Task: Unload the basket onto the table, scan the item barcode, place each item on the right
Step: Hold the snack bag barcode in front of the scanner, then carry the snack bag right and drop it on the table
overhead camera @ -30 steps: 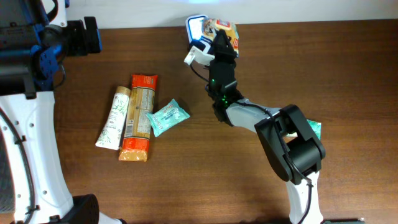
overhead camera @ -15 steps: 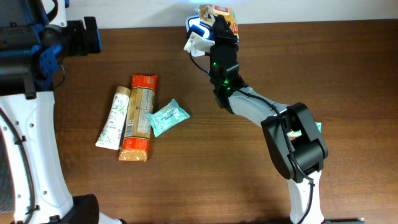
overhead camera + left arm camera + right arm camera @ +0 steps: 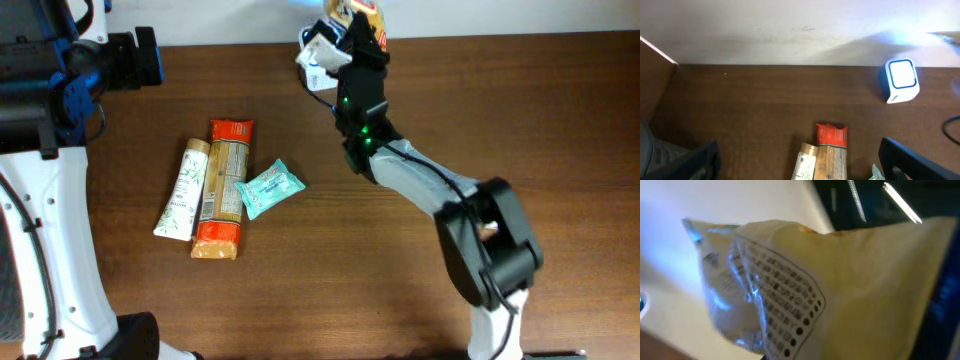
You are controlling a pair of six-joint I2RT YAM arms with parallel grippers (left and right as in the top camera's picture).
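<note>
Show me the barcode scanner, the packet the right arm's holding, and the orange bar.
barcode scanner [image 3: 901, 76]: left wrist view, on its lit screen.
packet [image 3: 840, 290]: right wrist view, middle of its pale wrapper.
orange bar [image 3: 223, 188]: overhead view, on its middle section.

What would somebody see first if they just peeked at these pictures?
Probably the right gripper, reaching to the far edge of the table and shut on a crinkly yellowish snack packet. Next comes the little white scanner by the wall, glowing blue. Three more packets lie side by side on the left part of the table.
</note>
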